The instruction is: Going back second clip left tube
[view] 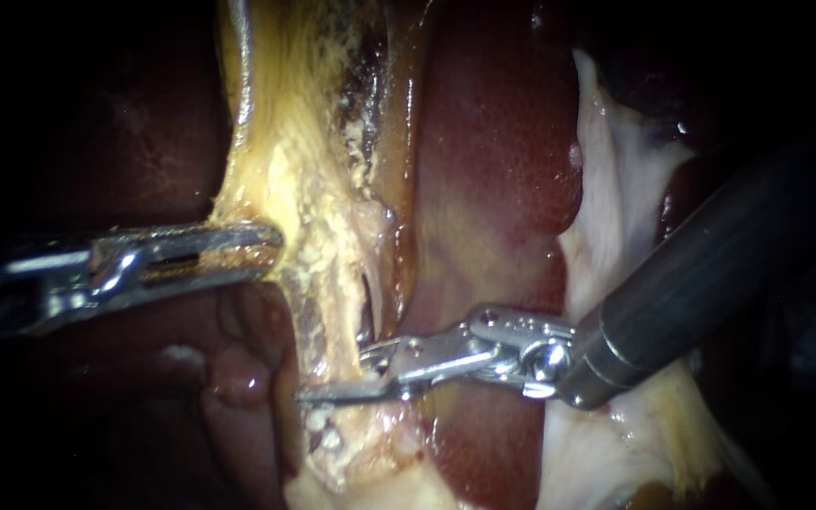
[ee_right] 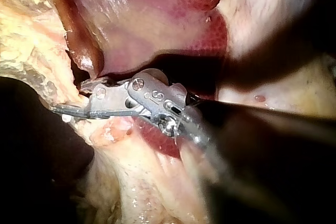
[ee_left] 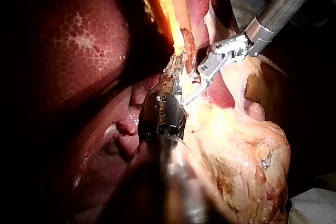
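A band of yellowish fatty tissue [view: 309, 189] runs down the middle of the endoscope view, narrowing to a tube-like strand [view: 337, 312]. My left instrument [view: 266, 250] comes in from the left, its jaws shut on the band's left edge. It also shows in the left wrist view [ee_left: 176, 69]. My right instrument [view: 342, 375] has its jaws open, one on each side of the strand's lower part, with a gap between them. The same open jaws [ee_right: 73, 98] appear in the right wrist view and in the left wrist view [ee_left: 195, 86]. I cannot make out a clip on the strand.
Dark red liver [view: 493, 170] lies to the right of the band and also on the far left [view: 144, 123]. Pale whitish tissue [view: 616, 198] lies under the right instrument's dark shaft [view: 710, 255]. Lumpy yellow fat [ee_left: 247, 156] lies beside the left instrument's shaft.
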You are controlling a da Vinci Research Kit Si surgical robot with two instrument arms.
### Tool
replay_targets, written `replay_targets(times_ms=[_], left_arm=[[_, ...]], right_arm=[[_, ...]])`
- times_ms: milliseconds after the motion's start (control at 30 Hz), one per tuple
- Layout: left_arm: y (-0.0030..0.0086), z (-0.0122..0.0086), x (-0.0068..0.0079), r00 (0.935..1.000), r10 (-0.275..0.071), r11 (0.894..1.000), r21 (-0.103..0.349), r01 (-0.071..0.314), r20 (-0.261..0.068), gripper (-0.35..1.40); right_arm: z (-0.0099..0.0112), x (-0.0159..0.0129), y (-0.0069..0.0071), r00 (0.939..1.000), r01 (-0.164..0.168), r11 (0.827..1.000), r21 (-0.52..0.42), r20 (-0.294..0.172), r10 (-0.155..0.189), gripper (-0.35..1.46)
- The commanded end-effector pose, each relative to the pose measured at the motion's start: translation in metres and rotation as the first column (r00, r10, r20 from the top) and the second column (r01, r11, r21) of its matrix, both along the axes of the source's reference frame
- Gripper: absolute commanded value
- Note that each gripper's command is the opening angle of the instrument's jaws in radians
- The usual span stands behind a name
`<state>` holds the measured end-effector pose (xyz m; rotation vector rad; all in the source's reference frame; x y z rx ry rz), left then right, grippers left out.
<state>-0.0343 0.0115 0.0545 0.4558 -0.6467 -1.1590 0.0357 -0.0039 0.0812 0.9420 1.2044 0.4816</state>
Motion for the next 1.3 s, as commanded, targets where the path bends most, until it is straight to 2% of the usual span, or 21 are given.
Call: replay_targets(times_ms=[33, 333, 367, 400, 433, 467, 533, 567, 700, 800, 933, 1300], left_arm=[[0.0, -0.0001, 0.0, 1.0, 0.0, 1.0, 0.0, 0.0, 0.0, -0.35], [0.0, -0.0001, 0.0, 1.0, 0.0, 1.0, 0.0, 0.0, 0.0, -0.35], [0.0, -0.0001, 0.0, 1.0, 0.0, 1.0, 0.0, 0.0, 0.0, -0.35], [0.0, -0.0001, 0.0, 1.0, 0.0, 1.0, 0.0, 0.0, 0.0, -0.35], [0.0, -0.0001, 0.0, 1.0, 0.0, 1.0, 0.0, 0.0, 0.0, -0.35], [0.0, -0.0001, 0.0001, 1.0, 0.0, 1.0, 0.0, 0.0, 0.0, -0.35], [0.0, -0.0001, 0.0001, 1.0, 0.0, 1.0, 0.0, 0.0, 0.0, -0.35], [0.0, -0.0001, 0.0001, 1.0, 0.0, 1.0, 0.0, 0.0, 0.0, -0.35], [0.0, -0.0001, 0.0002, 1.0, 0.001, 1.0, 0.0, -0.001, 0.0, -0.35], [0.0, -0.0001, 0.0002, 1.0, 0.001, 1.0, 0.0, -0.001, 0.001, -0.35], [0.0, -0.0001, 0.0003, 1.0, 0.001, 1.0, 0.0, -0.001, 0.001, -0.35], [0.0, 0.0, 0.0004, 1.0, 0.0, 1.0, -0.002, 0.0, -0.001, -0.35]], right_arm=[[0.0, 0.0, 0.0, 1.0, 0.001, 1.0, 0.0, -0.001, -0.001, -0.35], [-0.0001, -0.0001, -0.0001, 1.0, 0.0, 1.0, 0.0, 0.0, 0.0, -0.35], [-0.0001, -0.0001, 0.0, 1.0, 0.0, 1.0, 0.0, 0.0, 0.0, -0.27], [-0.0001, -0.0001, 0.0, 1.0, 0.0, 1.0, 0.0, 0.0, 0.0, -0.08], [-0.0001, -0.0001, 0.0, 1.0, -0.001, 1.0, 0.0, 0.0, 0.001, 0.2], [-0.0001, -0.0002, 0.0, 1.0, 0.002, 1.0, 0.001, -0.002, -0.002, 0.33], [-0.0002, -0.0002, 0.0001, 1.0, -0.008, 1.0, -0.002, 0.004, 0.008, 0.5], [-0.0003, -0.0004, 0.0002, 0.9998, -0.018, 1.0, -0.004, 0.009, 0.018, 0.53], [-0.0008, -0.0012, 0.0007, 0.9997, -0.022, 0.998, -0.064, -0.005, 0.022, 0.58], [-0.0015, -0.0024, 0.0012, 0.9991, -0.041, 0.991, -0.128, -0.013, 0.04, 0.59], [-0.0027, -0.0046, 0.0021, 0.9989, -0.039, 0.983, -0.18, -0.034, 0.033, 0.6], [-0.0081, -0.0113, 0.0063, 0.9963, -0.074, 0.952, -0.298, -0.064, 0.057, 0.6]])
